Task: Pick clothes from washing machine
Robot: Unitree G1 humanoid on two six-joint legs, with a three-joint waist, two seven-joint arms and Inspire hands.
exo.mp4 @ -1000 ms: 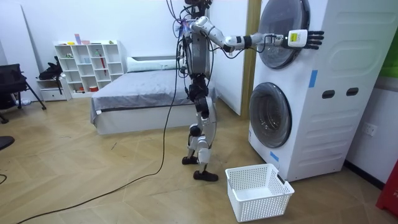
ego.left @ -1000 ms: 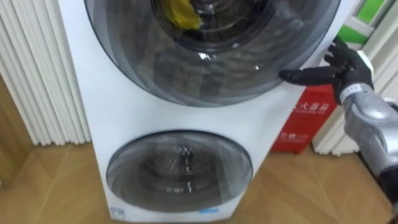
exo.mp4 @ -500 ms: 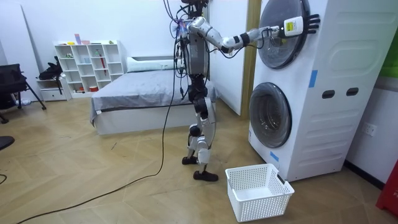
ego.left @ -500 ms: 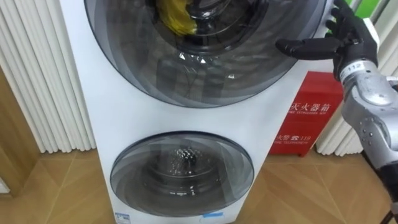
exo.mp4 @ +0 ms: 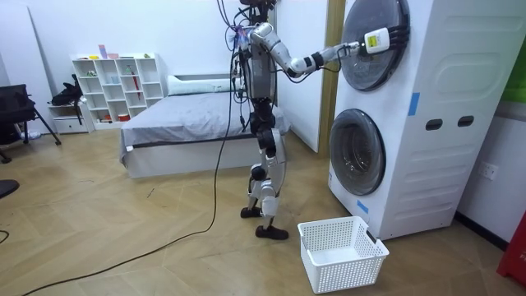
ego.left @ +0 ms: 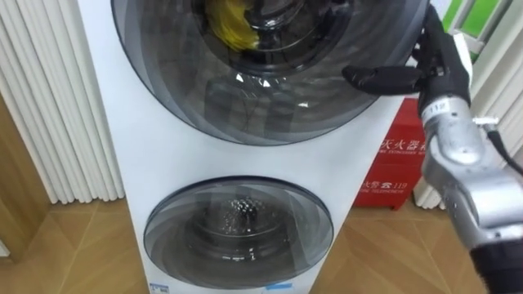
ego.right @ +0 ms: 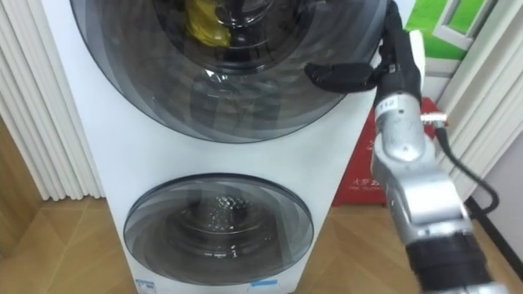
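A white washing machine [ego.left: 106, 122] with two round glass doors, one above the other, stands in front of the robot. The robot stands upright on a wooden floor, close to the machine's front, with its right arm raised to the top door [ego.left: 270, 98]. A white basket [exo.mp4: 341, 251] sits on the floor near the machine's foot.

The right hand [ego.left: 441, 61] rests at the right rim of the top door. One dark finger [ego.left: 380, 78] lies straight across the glass, pointing left. The pictures do not show whether the other fingers hook round the rim.

The clothes are inside the top drum, behind the dark glass. A yellow cloth [ego.left: 229, 24] shows through it near the top edge of the eye view. The top door looks shut, so the clothes cannot yet be reached. The bottom door [ego.left: 237, 233] also looks shut, and no cloth shows behind it. A red box [ego.left: 400, 163] stands just beside the machine on the robot's right.

The cloth is likely soft, limp and light, though heavier if damp. It will sag and trail when lifted, and may catch on the drum's lip. A good hold would be a full bunch of fabric in the middle of the heap, not a thin edge.
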